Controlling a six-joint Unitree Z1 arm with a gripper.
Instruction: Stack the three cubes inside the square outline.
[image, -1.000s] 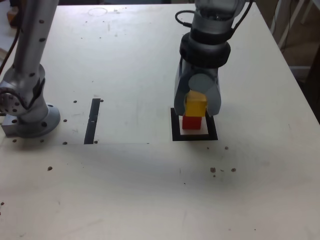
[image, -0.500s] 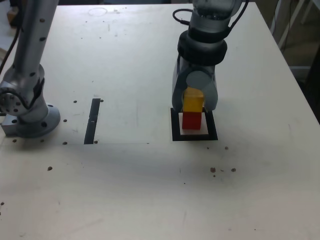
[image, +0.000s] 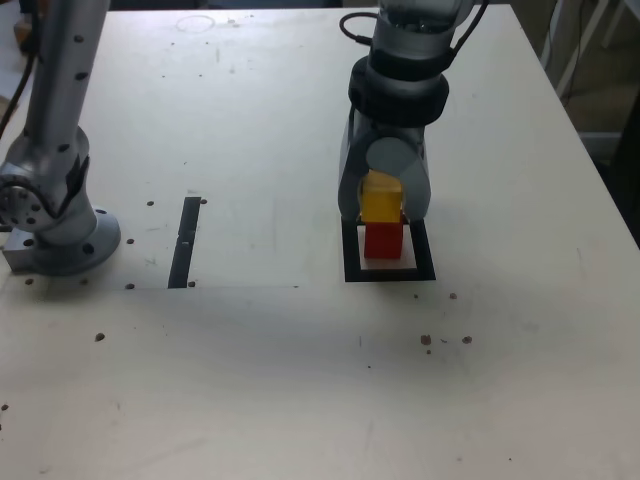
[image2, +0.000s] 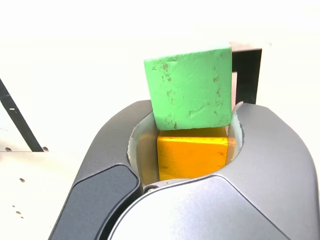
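Note:
In the exterior view my gripper (image: 382, 212) points down over the square outline (image: 352, 262), shut on the yellow cube (image: 380, 200). That cube is held over the red cube (image: 382, 240), which stands on the outline's white centre. In the wrist view the jaws flank the yellow cube (image2: 192, 152). Just beyond it there is the green cube (image2: 192, 87), by a corner of the outline (image2: 248, 75). How the green cube stands relative to the red cube I cannot tell. The exterior view hides the green cube, and the wrist view hides the red one.
The arm's grey base (image: 60, 235) stands at the exterior view's left. A narrow dark strip (image: 185, 242) lies between it and the outline. Small dark specks (image: 427, 340) dot the white table. The table's edge (image: 600, 170) runs down the right side.
The gripper with the yellow cube has shifted a little toward the exterior view's left and upward in the picture. More of the red cube shows under it now.

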